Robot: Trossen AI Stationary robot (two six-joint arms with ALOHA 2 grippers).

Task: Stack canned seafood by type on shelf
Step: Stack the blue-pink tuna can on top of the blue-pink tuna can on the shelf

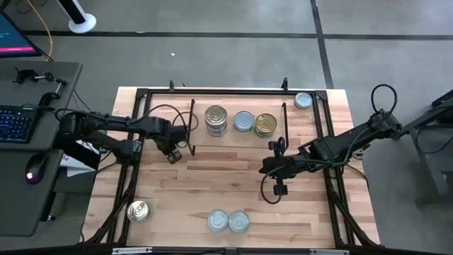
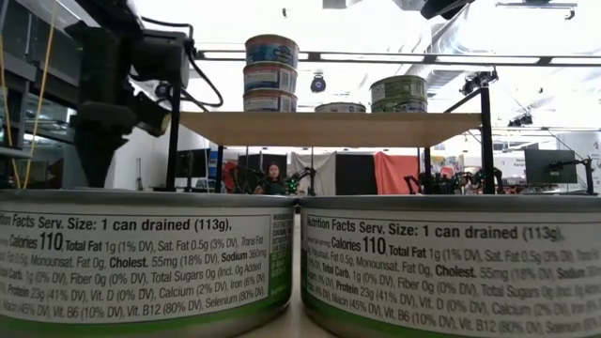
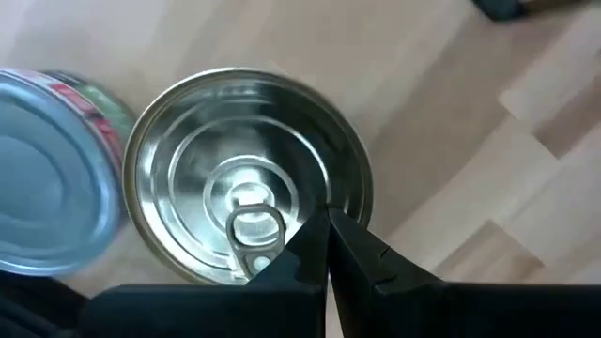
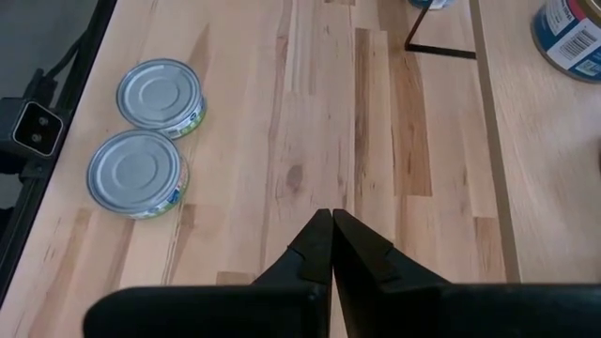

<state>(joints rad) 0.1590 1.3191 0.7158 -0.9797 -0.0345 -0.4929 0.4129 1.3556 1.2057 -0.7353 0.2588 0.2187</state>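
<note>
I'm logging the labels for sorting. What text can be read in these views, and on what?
Left front can: "Serv. Size: 1 can drained (113g)", "Calories 110", "Total Fat 1g", "Cholest. 55mg (18% DV)", "Sodium 360mg".
Right front can: "Nutrition Facts Serv. Size: 1 can drained (113g)", "Calories 110", "Total Fat 1g".
Finer lines on both: too small.
Cans on the shelf: labels blurred.
Lids in the other views: no text.

tabletop [image 1: 212, 180]: two pale cans [image 1: 228, 221] near edge, gold can [image 1: 137, 210] near left, silver can [image 1: 303, 100] far right
shelf [image 1: 237, 139]: stacked cans [image 1: 216, 120], silver-blue can [image 1: 243, 121], gold stack [image 1: 265, 125]
</note>
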